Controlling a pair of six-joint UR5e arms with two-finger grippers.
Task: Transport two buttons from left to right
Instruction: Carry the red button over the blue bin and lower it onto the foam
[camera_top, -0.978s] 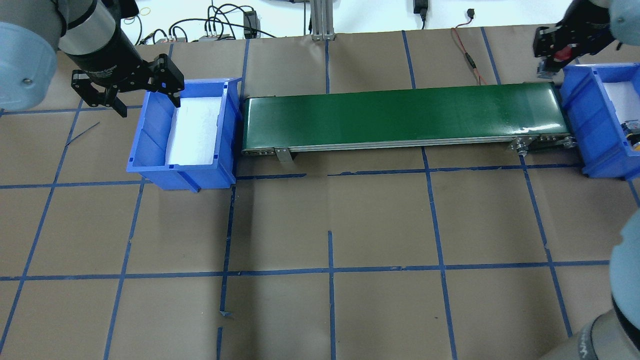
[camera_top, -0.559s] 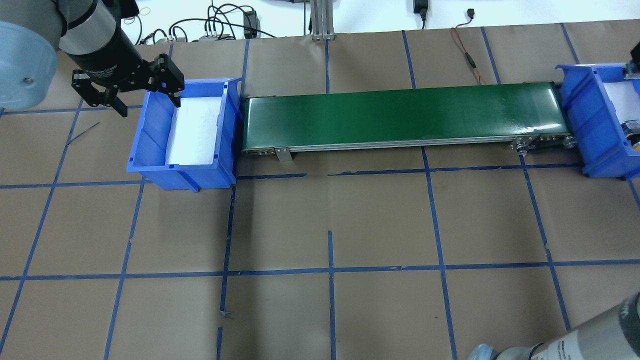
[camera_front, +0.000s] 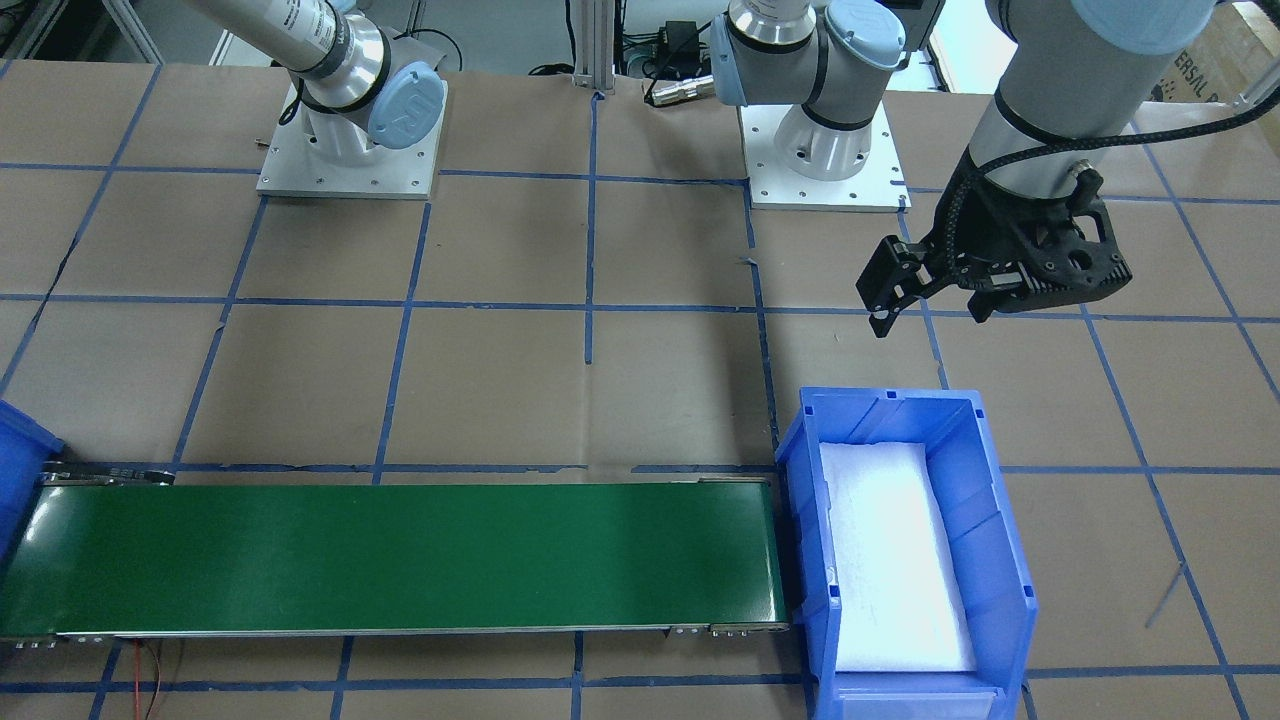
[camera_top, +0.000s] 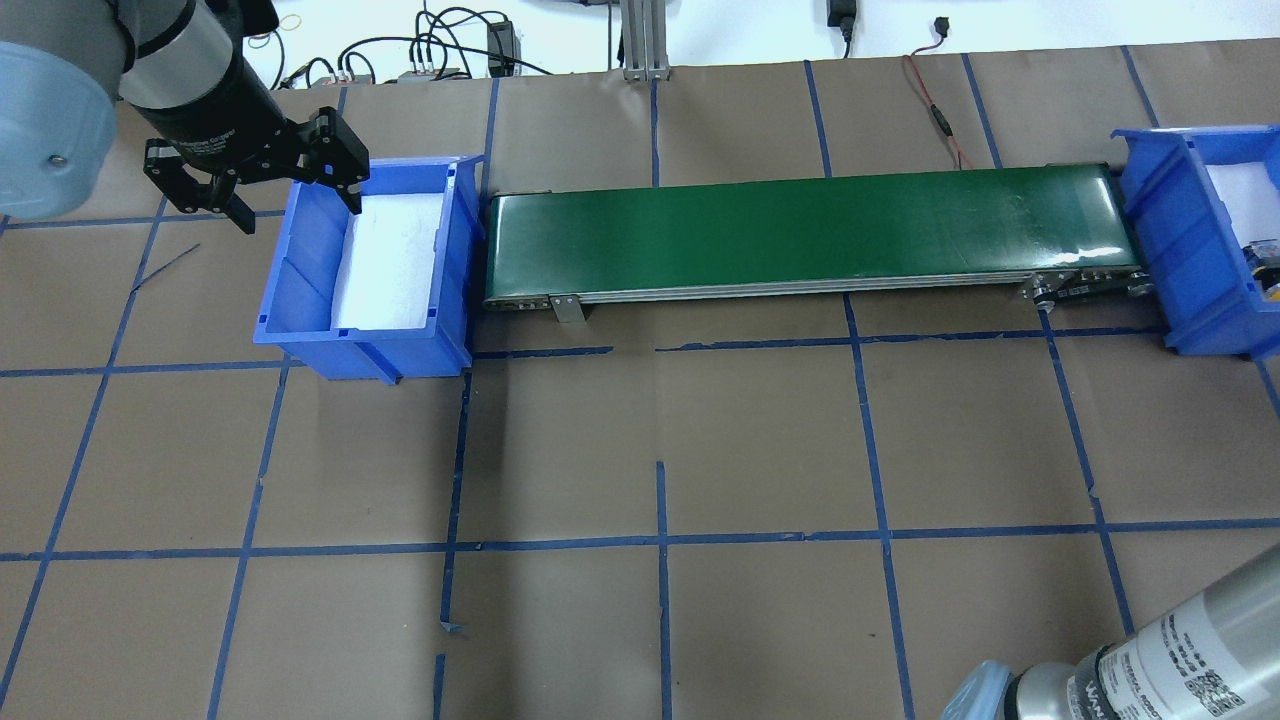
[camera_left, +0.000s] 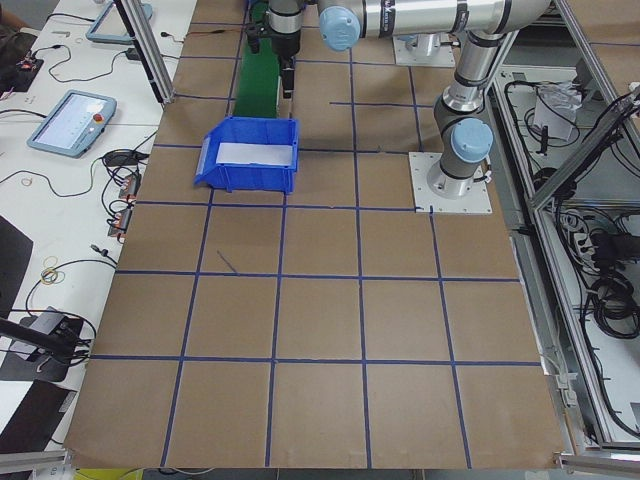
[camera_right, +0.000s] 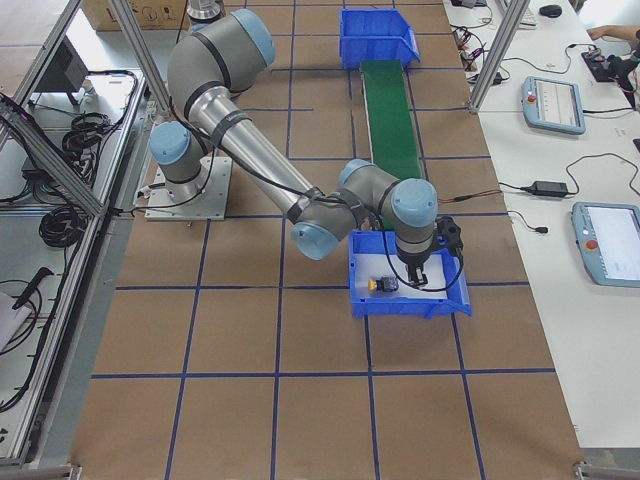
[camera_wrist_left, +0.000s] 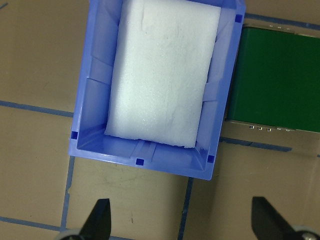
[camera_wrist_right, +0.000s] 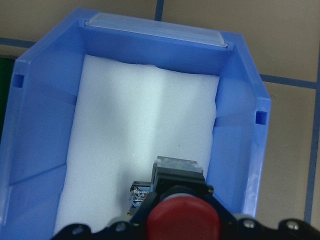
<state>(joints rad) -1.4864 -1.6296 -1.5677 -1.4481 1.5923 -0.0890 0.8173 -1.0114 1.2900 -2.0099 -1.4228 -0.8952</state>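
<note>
Two buttons make up the job, and both are now at the right end. The yellow-capped button (camera_right: 381, 286) lies on the white foam (camera_wrist_right: 145, 125) in the right bin (camera_wrist_right: 240, 100). The red-capped button (camera_wrist_right: 182, 219) is clenched in the right gripper (camera_right: 420, 272), which hangs over that same bin with the cap toward the wrist camera and the switch block pointing down at the foam. A small metallic piece shows just beside the held block — probably part of the yellow button, though I cannot tell for sure.

The left gripper (camera_front: 932, 310) hovers released, jaws spread wide, just beside the left bin (camera_front: 1000, 500), which shows only its foam liner. The green belt (camera_top: 800, 230) between the bins carries nothing.

The step in hand looks like the last drop. To do it well, the right arm should bring the block down close to the foam before letting go, so the button settles rather than bounces. It should aim for a bare patch apart from the yellow button and clear of the bin walls, open the jaws fully, then lift straight up — a sideways pull could drag the cap along.
</note>
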